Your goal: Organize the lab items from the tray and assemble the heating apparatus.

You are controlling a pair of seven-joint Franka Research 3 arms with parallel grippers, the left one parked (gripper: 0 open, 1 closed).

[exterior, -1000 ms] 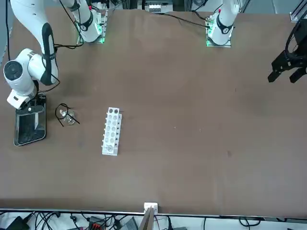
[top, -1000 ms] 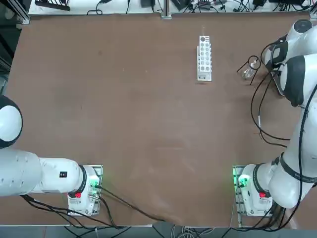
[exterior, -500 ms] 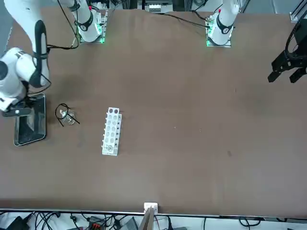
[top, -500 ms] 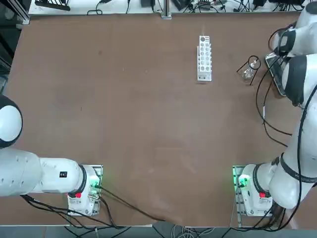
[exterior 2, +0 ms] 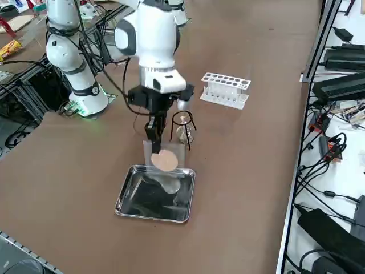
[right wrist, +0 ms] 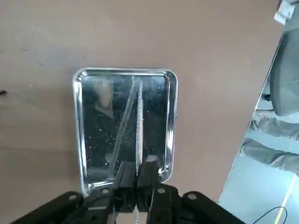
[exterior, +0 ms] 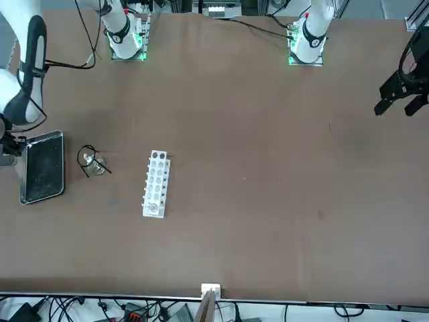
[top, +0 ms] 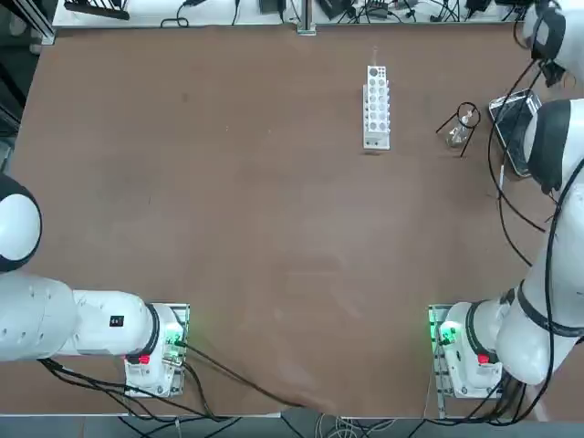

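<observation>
My right gripper (exterior 2: 153,138) hangs above the tray (exterior 2: 126,189), shut on the upper edge of the grey gauze mat (exterior 2: 164,160), which dangles upright with its beige disc facing out. In the wrist view the fingertips (right wrist: 126,173) are pressed together on the mat (right wrist: 138,116), seen edge-on as a thin line over the shiny tray (right wrist: 173,116). The black wire tripod (exterior 2: 181,116) stands just beyond the tray with the small clear glass burner (exterior 2: 182,135) under its ring. From the front, tripod and burner (exterior: 92,162) sit right of the tray (exterior: 24,176).
A white test tube rack (exterior 2: 225,89) lies on the brown table past the tripod, also in the top view as the rack (top: 376,107). From the front, the table's left edge runs close to the tray. Cables hang from my right arm (top: 546,137).
My right arm has risen and pulled back from the tray, lifting the gauze mat with it. The tray, covered by the wrist a second ago, now shows whole.
</observation>
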